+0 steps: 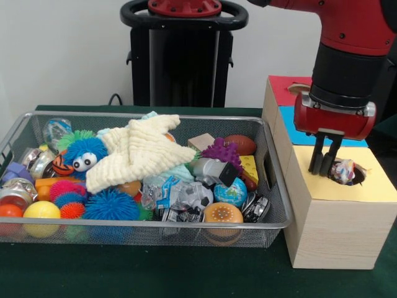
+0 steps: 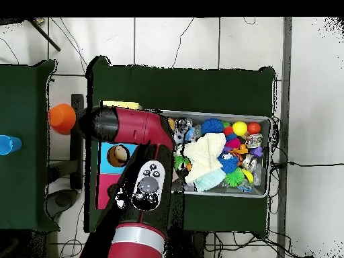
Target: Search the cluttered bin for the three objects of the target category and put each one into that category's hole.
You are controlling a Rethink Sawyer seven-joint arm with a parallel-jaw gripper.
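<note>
The wire-mesh bin [image 1: 273,217] is full of toys; in the overhead view it [image 2: 269,156] lies right of the arm. My gripper [image 1: 322,169] hangs low over the yellow-topped box [image 1: 378,186], just left of its hole [image 1: 356,177]. The fingers stand close together, shut on nothing; a confetti patchwork piece [image 1: 343,169] sits in the hole's mouth. No other confetti piece shows plainly in the bin. In the overhead view the arm hides the gripper and the hole; only a strip of the yellow top [image 2: 130,105] shows.
The blue-topped box [image 1: 298,133] and the red-topped box [image 1: 282,87] stand behind the yellow one. A cream knitted cloth [image 1: 139,152] lies over the bin's middle, with spiky balls [image 1: 111,205] at the left and a purple spiky ball [image 1: 222,151].
</note>
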